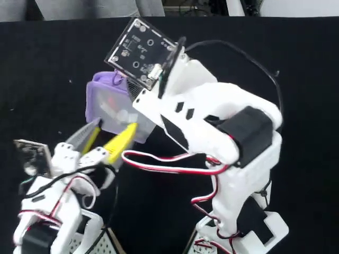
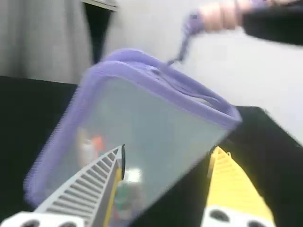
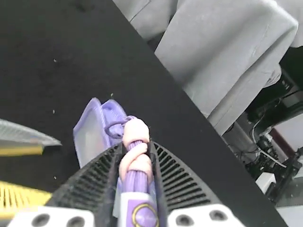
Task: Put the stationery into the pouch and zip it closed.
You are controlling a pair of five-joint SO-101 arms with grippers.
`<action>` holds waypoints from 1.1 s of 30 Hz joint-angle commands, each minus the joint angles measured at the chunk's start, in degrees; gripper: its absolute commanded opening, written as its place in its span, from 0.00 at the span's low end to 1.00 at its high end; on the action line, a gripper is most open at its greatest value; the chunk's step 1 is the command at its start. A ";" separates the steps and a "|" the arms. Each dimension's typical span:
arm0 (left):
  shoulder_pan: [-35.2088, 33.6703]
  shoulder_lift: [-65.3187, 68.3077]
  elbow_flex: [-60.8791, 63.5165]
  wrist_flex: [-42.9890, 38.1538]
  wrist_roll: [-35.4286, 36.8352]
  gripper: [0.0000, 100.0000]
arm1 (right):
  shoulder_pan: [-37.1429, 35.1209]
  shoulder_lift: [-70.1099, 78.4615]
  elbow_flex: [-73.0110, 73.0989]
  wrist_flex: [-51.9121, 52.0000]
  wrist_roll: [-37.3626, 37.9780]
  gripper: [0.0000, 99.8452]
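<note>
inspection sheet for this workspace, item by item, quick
surface: black table
job's things: purple pouch with a clear side, tipped up on edge; stationery shows inside it; cannot tell if the zip is fully shut
clutter: nothing seen
grippers: left gripper open, in front of the pouch's clear side; right gripper shut on the zip pull above the pouch
cables: red and white wires between the arms; black cable looping over the right arm
surroundings: grey fabric beyond the table edge
</note>
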 commanded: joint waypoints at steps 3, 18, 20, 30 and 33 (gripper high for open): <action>-15.52 2.99 -9.19 1.14 -1.49 0.29 | 1.23 -2.77 2.42 -0.97 -0.09 0.02; -20.62 3.34 -8.84 1.14 -25.67 0.29 | 1.23 -4.26 4.53 3.08 -0.09 0.02; -20.62 3.34 -8.84 1.14 -30.68 0.29 | 1.23 -6.46 6.29 2.99 0.00 0.02; -20.53 3.34 -8.66 1.58 -36.84 0.29 | 0.88 -16.92 19.74 2.73 0.44 0.02; -19.65 3.34 -8.22 1.58 -37.01 0.29 | 0.79 -18.24 21.23 2.73 0.44 0.02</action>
